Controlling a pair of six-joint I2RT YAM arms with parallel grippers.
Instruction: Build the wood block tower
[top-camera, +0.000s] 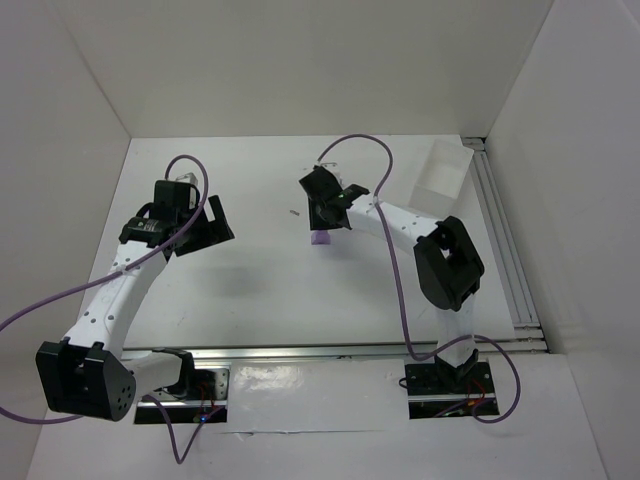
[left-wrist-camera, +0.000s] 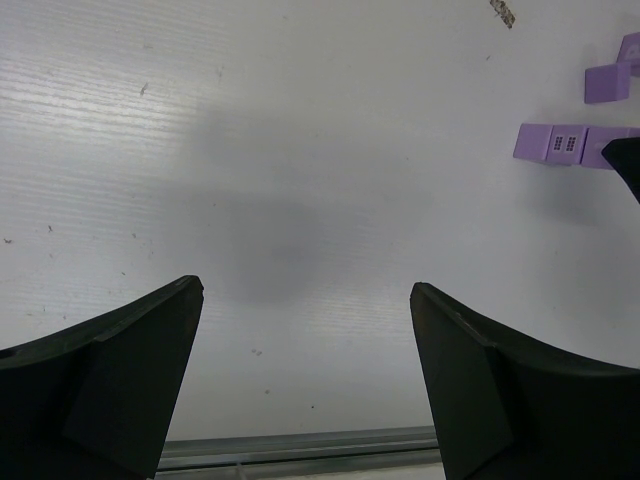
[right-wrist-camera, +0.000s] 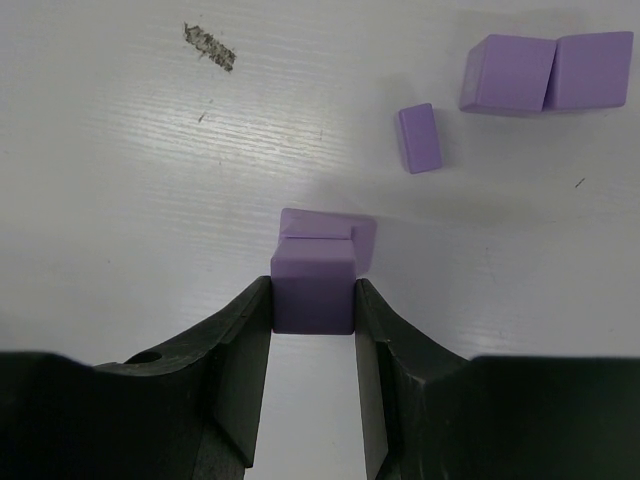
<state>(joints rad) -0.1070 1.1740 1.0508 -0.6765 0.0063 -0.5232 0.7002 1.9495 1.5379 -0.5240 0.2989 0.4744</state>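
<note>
Now the right tool (right-wrist-camera: 312, 300) clamps 1 lilac block (right-wrist-camera: 313, 285) over a 2nd block (right-wrist-camera: 325, 222).

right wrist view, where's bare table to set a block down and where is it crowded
Bare white table spans the left side, bordered by the dark scuff mark above and the right gripper below. Crowded upper right: a small narrow lilac block and two touching lilac cubes. The gripper is shut on a lilac cube with another lilac piece just beyond.
</note>
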